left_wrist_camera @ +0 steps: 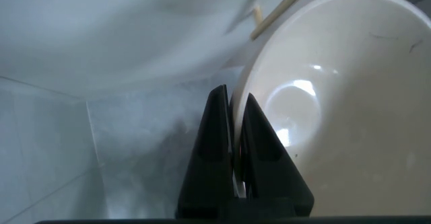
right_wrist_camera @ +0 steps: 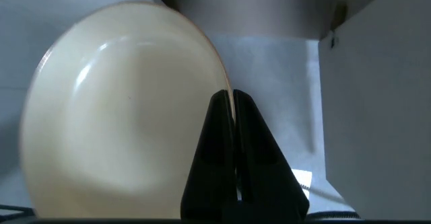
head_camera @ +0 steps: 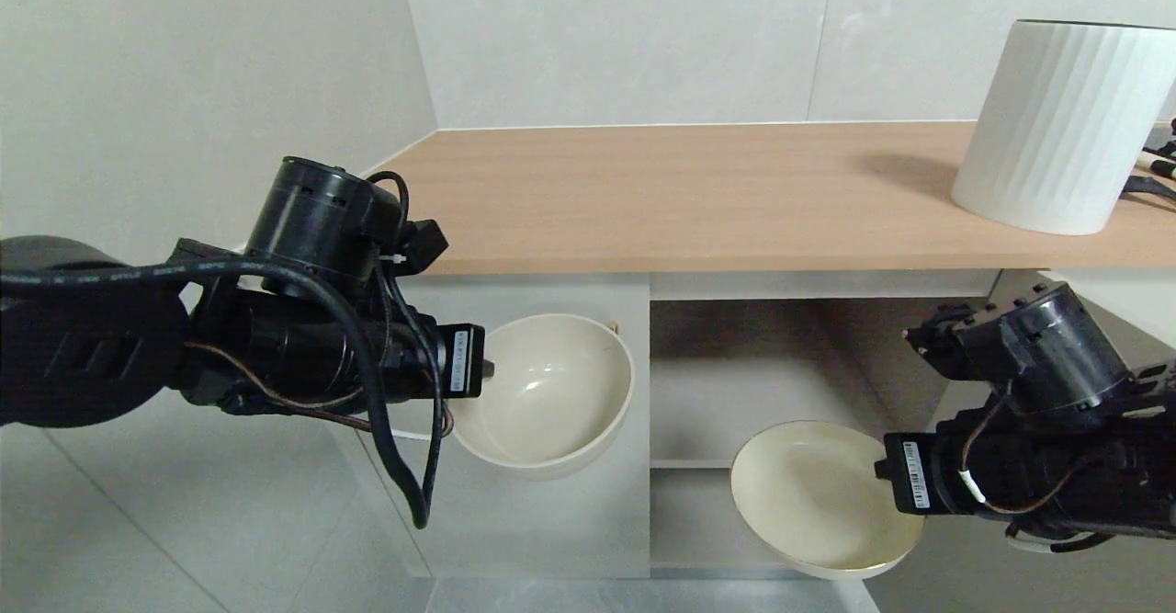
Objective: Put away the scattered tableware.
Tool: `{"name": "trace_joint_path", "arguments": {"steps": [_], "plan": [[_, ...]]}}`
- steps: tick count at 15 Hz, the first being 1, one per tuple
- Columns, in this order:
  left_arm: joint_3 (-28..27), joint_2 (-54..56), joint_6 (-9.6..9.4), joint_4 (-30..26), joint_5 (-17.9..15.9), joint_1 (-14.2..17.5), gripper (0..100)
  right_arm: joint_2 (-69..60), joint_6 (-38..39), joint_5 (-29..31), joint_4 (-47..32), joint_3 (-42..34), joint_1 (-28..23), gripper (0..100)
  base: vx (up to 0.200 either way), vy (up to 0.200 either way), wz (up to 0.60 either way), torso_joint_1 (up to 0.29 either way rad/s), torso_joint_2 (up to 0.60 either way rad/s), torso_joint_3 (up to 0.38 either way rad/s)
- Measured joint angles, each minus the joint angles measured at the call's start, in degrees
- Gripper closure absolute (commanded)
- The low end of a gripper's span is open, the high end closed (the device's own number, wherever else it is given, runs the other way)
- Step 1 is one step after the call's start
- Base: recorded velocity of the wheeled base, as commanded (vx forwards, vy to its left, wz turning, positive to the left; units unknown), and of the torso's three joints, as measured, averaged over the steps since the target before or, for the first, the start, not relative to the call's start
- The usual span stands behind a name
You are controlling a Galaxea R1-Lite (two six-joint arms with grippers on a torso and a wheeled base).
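The bowl (head_camera: 551, 392) hangs in the air below the wooden counter (head_camera: 698, 190), in front of the closed white door (head_camera: 551, 521) of the cupboard. The left gripper (head_camera: 482, 369) holds it by the rim. In the left wrist view the two black fingers (left_wrist_camera: 217, 136) stand almost together, with the thin wall of the bowl between them.

The plate (head_camera: 813, 493) is also in the air, lower and further to the right, before the open part of the cupboard near its shelf (head_camera: 689, 461). The right gripper (head_camera: 887, 471) is closed on the edge of the plate in the same manner.

I judge that the step in hand is the carrying: both pieces are lifted and brought to the cupboard, but neither is set down yet. The next move probably calls for pushing the plate into the open compartment, making it level over the shelf, and only then releasing it. The bowl has the door before it, so it needs another way in.

The bowl is tilted, its hollow side facing up and toward the robot. The plate also shows its upper face, leaning away from the gripper. Both are round, so there is no true long axis; each stretches out from its gripper toward the middle.

On the counter, far right, stands a white ribbed container (head_camera: 1057, 126).
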State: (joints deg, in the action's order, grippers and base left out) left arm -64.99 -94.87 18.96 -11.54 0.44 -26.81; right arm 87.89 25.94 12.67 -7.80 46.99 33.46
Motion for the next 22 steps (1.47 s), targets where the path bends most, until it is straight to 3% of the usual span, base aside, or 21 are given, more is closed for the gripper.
{"name": "trace_joint_path", "arguments": {"steps": [4, 11, 19, 22], "plan": [[-0.1, -0.3, 0.0, 0.1, 0.1, 0.0, 100, 2.5, 0.0, 0.0, 0.6, -0.1, 0.0, 100, 0.0, 0.0, 0.0, -0.032, 0.33, 0.293], [-0.1, -0.3, -0.05, 0.2, 0.1, 0.0, 100, 6.6, 0.0, 0.1, 3.8, -1.1, 0.3, 100, 0.0, 0.0, -0.17, 0.001, 0.03, 0.028], [0.1, 0.6, -0.32, 0.0, 0.0, -0.3, 100, 21.8, -0.2, 0.1, 19.2, 0.2, -4.6, 100, 0.0, 0.0, 0.0, 0.0, 0.0, 0.0], [0.6, 1.8, -1.96, -0.1, -0.2, -0.4, 100, 25.9, -0.8, 0.3, 23.8, 2.5, -6.4, 100, 0.0, 0.0, 0.0, 0.0, 0.0, 0.0]]}}
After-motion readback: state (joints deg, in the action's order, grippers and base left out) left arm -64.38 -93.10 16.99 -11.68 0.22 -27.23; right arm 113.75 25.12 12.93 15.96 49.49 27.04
